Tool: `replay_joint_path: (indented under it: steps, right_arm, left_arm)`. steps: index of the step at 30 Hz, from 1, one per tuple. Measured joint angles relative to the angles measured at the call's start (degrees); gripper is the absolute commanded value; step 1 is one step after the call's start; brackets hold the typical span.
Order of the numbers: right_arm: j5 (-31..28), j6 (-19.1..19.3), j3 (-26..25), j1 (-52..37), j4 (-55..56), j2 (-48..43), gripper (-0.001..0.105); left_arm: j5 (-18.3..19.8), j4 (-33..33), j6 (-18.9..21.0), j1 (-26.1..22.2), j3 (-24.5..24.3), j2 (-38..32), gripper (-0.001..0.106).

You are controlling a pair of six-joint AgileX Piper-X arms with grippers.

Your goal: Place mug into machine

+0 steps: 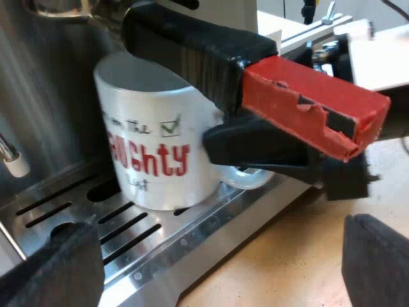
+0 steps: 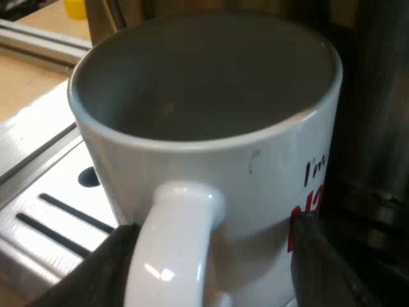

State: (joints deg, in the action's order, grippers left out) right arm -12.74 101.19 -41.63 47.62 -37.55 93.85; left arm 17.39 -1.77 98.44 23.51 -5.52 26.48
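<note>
Left hand [image 1: 223, 225] first: it's spread wide with nothing in it, hanging back from the machine's front. Between its two black fingers [image 1: 57, 268] and a bit beyond them you can see the slotted drip tray [image 1: 77, 211], with the wooden counter [image 1: 287, 256] just under the hand.

The mug [image 1: 153, 153] is straight ahead of that hand. It's white with red and black lettering, and it stands upright on the tray against the steel front of the espresso machine [image 1: 45, 96]. Right over the mug is the holder's dark handle [image 1: 192, 51], poking out toward the hand with its scuffed red end [image 1: 307, 102] closest.

The right hand [image 1: 268, 150] sits under that red end, right at the mug's handle side.

From the right hand's own view, the mug handle [image 2: 172, 243] sits between its fingers [image 2: 96, 275]. One finger is just beside the handle and the other stands clear of it with a visible gap, so I'd call that hand partly open and straddling the handle rather than clamped on it. The mug's inside looks empty, and the tray slots run past the hand underneath.
</note>
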Motion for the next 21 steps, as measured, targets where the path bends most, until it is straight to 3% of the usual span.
replay_joint_path:
  steps: [3,9,21]
  right_arm:
    - [-0.88,0.0,-3.89,0.0,0.0,3.16,0.052]
    - [-1.02,0.0,-6.45,0.0,0.0,5.49,0.052]
    - [-2.41,0.36,-5.88,0.0,0.56,4.3,0.052]
  left_arm:
    - [0.0,0.0,-0.02,0.0,0.0,0.0,0.077]
    - [0.0,0.0,-0.02,0.0,0.0,0.0,0.077]
    - [0.0,0.0,-0.02,0.0,0.0,0.0,0.077]
